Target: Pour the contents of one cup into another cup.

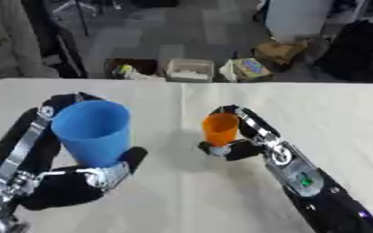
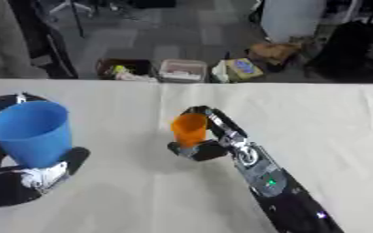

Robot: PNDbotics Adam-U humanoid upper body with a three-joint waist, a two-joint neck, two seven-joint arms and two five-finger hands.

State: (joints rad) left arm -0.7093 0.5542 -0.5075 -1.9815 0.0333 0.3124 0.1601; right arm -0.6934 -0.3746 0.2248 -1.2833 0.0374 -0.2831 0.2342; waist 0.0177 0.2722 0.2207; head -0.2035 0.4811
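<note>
While left hand fingers grasp the blue cup, right hand fingers grasp the orange cup, boxes beyond.

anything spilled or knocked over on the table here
Nothing stands out. The blue cup is upright in the left hand, the orange cup is upright in the right hand, and the white table shows no spill. What the cups hold cannot be seen.
</note>
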